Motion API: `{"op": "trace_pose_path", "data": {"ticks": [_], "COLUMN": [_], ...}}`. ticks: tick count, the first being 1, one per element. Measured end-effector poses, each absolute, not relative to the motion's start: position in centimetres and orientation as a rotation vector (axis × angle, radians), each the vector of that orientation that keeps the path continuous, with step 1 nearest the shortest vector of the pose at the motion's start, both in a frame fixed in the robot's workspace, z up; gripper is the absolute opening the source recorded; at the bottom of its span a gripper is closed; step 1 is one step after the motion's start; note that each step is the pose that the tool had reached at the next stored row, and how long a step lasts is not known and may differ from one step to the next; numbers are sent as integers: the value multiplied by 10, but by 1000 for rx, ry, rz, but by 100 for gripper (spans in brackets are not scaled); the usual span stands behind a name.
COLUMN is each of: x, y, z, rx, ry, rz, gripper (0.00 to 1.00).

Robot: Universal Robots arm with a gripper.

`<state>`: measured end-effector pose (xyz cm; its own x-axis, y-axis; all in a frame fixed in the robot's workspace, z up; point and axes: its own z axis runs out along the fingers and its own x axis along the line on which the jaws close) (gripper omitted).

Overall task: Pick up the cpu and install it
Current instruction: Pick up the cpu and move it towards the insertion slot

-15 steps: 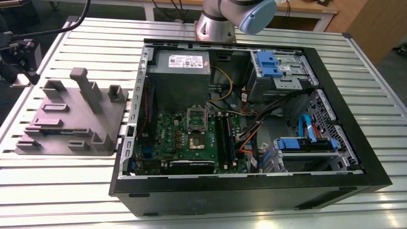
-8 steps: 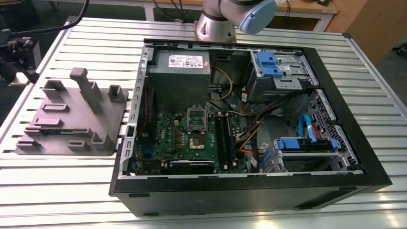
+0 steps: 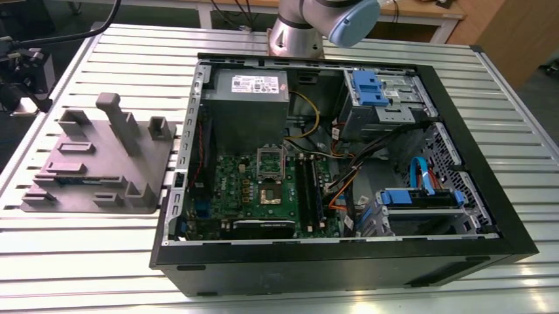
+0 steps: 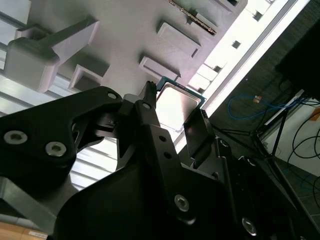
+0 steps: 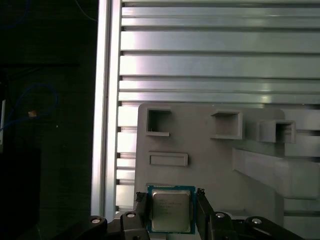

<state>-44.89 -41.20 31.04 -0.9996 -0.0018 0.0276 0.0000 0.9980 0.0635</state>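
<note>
The cpu (image 5: 171, 210) is a small square chip with a shiny silver top and a thin dark rim. It sits between my gripper's (image 5: 171, 200) two black fingers (image 5: 203, 212), which press on its opposite edges. In the second wrist view the cpu (image 4: 175, 107) is held the same way in the gripper (image 4: 176, 102), above the near edge of the grey plastic tray (image 4: 125, 30). In the exterior view, the dark square socket (image 3: 271, 193) lies on the green motherboard inside the open computer case (image 3: 489, 222), with its metal frame (image 3: 271, 159) flipped open.
The grey tray (image 3: 96, 171) with upright blocks stands on the slatted metal table (image 3: 88, 261) at the exterior view's left, beside the case. Cables, blue drive brackets (image 3: 421, 196) and a power supply (image 3: 253, 85) crowd the case. The arm's base (image 3: 297, 33) rises behind it.
</note>
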Motion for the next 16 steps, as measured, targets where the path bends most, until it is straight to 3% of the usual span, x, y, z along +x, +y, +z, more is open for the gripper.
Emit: {"op": "trace_pose_path", "data": {"ticks": [16], "x": [-449], "y": [-412], "z": [312], "rx": [1], "ry": [-3113], "rz": [-76], "gripper": [47]}}
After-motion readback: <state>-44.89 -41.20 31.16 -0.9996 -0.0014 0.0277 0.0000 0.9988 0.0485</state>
